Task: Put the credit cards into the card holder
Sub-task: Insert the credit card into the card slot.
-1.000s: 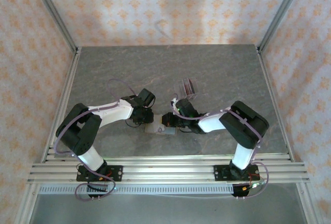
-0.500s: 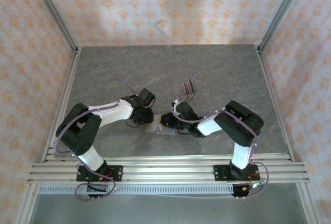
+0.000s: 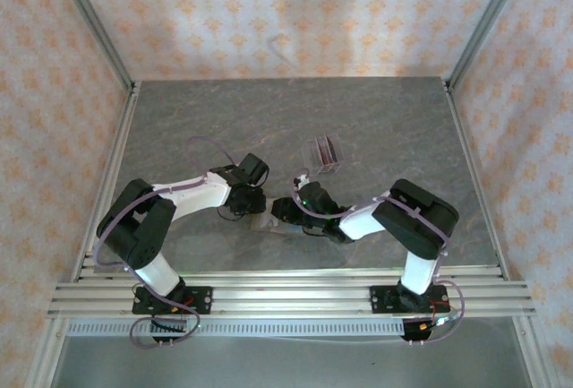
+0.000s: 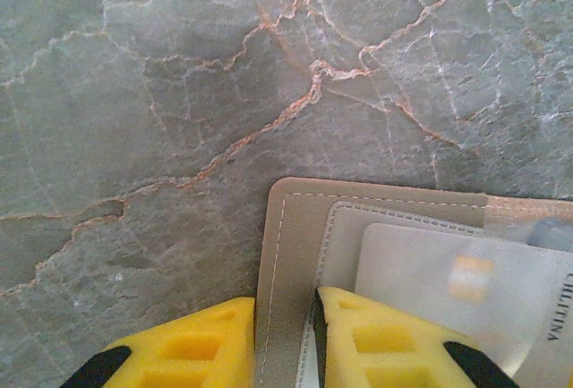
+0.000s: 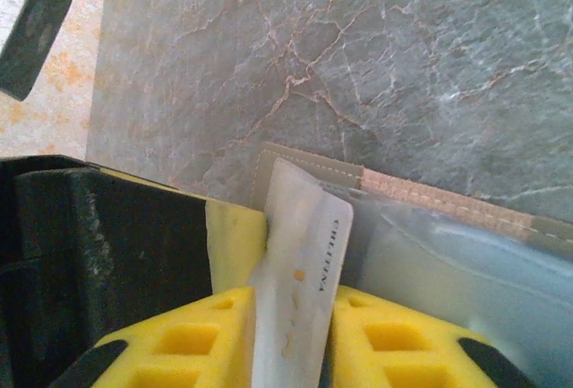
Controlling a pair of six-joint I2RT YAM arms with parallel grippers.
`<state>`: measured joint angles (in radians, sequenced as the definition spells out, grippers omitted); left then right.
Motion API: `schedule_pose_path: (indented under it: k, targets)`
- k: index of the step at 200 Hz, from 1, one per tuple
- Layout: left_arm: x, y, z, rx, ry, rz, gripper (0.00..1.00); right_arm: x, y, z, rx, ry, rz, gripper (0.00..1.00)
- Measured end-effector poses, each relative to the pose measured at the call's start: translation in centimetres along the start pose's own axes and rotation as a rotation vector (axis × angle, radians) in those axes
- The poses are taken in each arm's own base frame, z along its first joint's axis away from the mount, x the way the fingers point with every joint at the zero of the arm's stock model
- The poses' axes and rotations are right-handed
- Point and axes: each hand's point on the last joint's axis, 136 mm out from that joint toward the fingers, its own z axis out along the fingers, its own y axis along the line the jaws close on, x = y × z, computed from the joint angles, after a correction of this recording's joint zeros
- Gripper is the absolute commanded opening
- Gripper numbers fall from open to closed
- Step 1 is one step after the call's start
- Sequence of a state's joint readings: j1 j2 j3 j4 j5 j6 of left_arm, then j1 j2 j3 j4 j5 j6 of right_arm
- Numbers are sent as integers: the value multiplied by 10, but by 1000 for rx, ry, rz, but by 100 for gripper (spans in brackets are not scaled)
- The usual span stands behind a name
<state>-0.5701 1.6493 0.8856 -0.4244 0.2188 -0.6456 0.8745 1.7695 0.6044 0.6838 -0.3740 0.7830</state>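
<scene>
Left gripper [image 4: 285, 345] narrow, pinching the edge of the open wallet [image 4: 291, 227]. Wallet lies flat on the desk [image 4: 161, 92], near the front, between both arms. Right gripper [image 5: 291, 321] has a pale card [image 5: 303, 245] between its fingers; can't tell if it's clamped or loose. Card's far end lies over the wallet's grey inside.

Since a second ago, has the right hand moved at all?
Yes. In the top view the right hand has shifted slightly and turned a little; the clear rack has stayed put.
</scene>
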Motion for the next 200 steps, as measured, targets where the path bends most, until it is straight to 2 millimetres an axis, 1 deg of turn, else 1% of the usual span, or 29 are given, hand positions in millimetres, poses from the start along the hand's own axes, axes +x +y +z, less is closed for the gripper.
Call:
schedule_pose_path:
  k: [20, 60, 67, 81, 107, 119, 136, 156, 169, 182, 200]
  targets:
    - [0, 0, 0, 0, 0, 0, 23, 0, -2, -4, 51, 21, -12, 32]
    - [0, 0, 0, 0, 0, 0, 23, 3, -13, -18, 179, 69, -52, 31]
    - [0, 0, 0, 0, 0, 0, 23, 4, -16, -21, 205, 78, -60, 29]
    - [0, 0, 0, 0, 0, 0, 23, 3, -20, -26, 255, 91, -79, 21]
    - [0, 0, 0, 0, 0, 1, 23, 0, -24, -32, 317, 102, -107, 3]
    - [0, 0, 0, 0, 0, 2, 23, -1, -23, -33, 331, 108, -117, 0]
    - [0, -1, 0, -1, -1, 3, 23, -3, -16, -33, 333, 111, -137, 0]
    - [0, 0, 0, -4, -4, 4, 23, -5, -1, -29, 310, 111, -158, 0]
    - [0, 0, 0, -4, -3, 4, 23, -7, 5, -25, 300, 109, -165, 0]
    - [0, 0, 0, -4, -3, 4, 23, -7, 5, -21, 303, 113, -167, 0]
    - [0, 0, 0, -5, -4, 5, 23, -3, -3, -16, 325, 129, -164, 0]
